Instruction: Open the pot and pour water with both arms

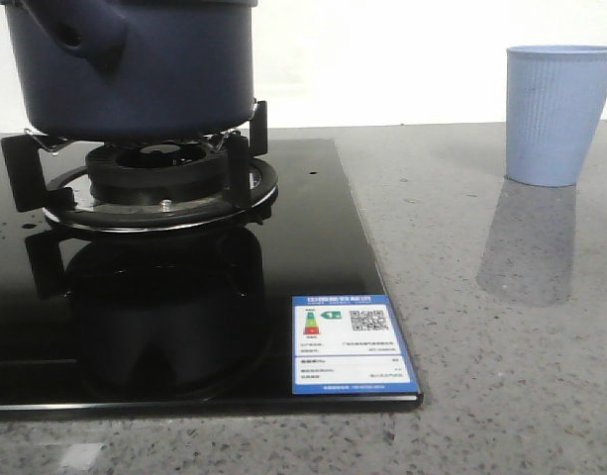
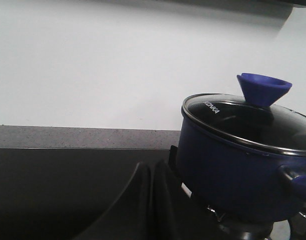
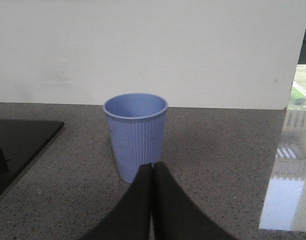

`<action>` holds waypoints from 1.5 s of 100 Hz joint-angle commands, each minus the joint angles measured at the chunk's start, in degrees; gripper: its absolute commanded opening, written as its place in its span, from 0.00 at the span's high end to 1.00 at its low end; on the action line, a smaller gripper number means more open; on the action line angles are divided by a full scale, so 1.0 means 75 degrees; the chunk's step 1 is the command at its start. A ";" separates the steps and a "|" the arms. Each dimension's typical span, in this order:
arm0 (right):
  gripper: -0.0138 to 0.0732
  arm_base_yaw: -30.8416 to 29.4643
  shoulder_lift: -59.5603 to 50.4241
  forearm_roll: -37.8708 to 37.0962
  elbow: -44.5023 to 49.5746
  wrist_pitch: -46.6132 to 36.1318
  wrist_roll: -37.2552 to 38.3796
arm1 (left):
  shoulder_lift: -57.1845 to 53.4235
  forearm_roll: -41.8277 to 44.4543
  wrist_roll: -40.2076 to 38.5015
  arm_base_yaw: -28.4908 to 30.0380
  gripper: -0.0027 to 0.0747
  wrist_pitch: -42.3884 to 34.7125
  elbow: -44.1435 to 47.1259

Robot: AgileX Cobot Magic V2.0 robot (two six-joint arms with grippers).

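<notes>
Grey speckled countertop [image 1: 501, 376] carries a black glass hob [image 1: 313, 327]. Left gripper [image 2: 151, 172] has its fingers pressed together, empty, near the pot [image 2: 232, 175], whose far side is cut off. Right gripper [image 3: 152, 172] is likewise closed, tips overlapping the base of the pale blue ribbed cup [image 3: 135, 135]. On the burner stand [image 1: 154, 183] the pot wears its glass lid [image 2: 242, 120] with a blue knob [image 2: 262, 89]; the front view crops its top.

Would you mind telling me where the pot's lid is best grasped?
By the blue cone knob on the glass lid, coming from above. It flares upward, so fingers closed under the wide rim should hold when lifting; the lid itself is flat and smooth.
</notes>
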 commanded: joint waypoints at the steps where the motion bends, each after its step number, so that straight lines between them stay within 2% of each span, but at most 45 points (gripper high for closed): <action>1: 0.92 -0.0044 0.0008 0.0099 -0.0225 -0.0114 -0.0009 | 0.0011 0.0827 -0.0676 0.0090 0.99 0.0160 -0.0241; 11: 0.92 -0.0044 0.0008 0.0099 -0.0225 -0.0114 -0.0009 | -0.0106 0.2934 -0.2928 0.0198 0.99 -0.0033 -0.0289; 21: 0.92 -0.0044 0.0008 0.0087 -0.0225 -0.0114 -0.0009 | -0.0225 0.5617 -0.5368 0.0201 0.99 -0.0433 -0.0289; 23: 0.92 -0.0044 0.0008 0.0087 -0.0225 -0.0114 -0.0009 | -0.0238 0.6228 -0.6159 0.0201 0.99 -0.0506 -0.0289; 24: 0.92 -0.0044 0.0008 0.0087 -0.0225 -0.0114 -0.0009 | -0.0257 0.6440 -0.6159 0.0201 0.99 -0.0533 -0.0289; 25: 0.92 -0.0044 0.0008 0.0087 -0.0225 -0.0114 -0.0009 | -0.0273 0.6868 -0.6795 0.0201 0.99 -0.0594 -0.0289; 30: 0.92 -0.0044 0.0008 0.0087 -0.0225 -0.0114 -0.0009 | -0.0323 0.8378 -0.8334 0.0201 0.99 -0.0835 -0.0256; 31: 0.92 -0.0044 0.0008 0.0087 -0.0225 -0.0114 -0.0009 | -0.0340 0.8585 -0.8334 0.0201 0.99 -0.0873 -0.0249; 38: 0.92 -0.0044 0.0008 0.0087 -0.0225 -0.0114 -0.0009 | -0.0487 1.0727 -1.0615 0.0201 0.99 -0.1416 -0.0124; 48: 0.92 -0.0044 0.0008 0.0087 -0.0225 -0.0114 -0.0009 | -0.0837 1.2526 -1.2593 0.0201 0.99 -0.2131 0.0315; 52: 0.92 -0.0044 0.0008 0.0087 -0.0225 -0.0114 -0.0009 | -0.1122 1.2888 -1.2872 0.0201 0.99 -0.2330 0.0584; 86: 0.92 -0.0044 0.0008 0.0087 -0.0225 -0.0114 -0.0009 | -0.3059 1.3001 -1.2872 -0.0171 0.99 -0.2243 0.2727; 93: 0.92 -0.0044 0.0008 0.0087 -0.0225 -0.0114 -0.0009 | -0.3283 1.3001 -1.2872 -0.0171 0.99 -0.1718 0.2712; 150: 0.92 -0.0044 0.0008 0.0087 -0.0225 -0.0114 -0.0009 | -0.3476 1.2798 -1.2872 -0.0171 0.99 -0.1402 0.2712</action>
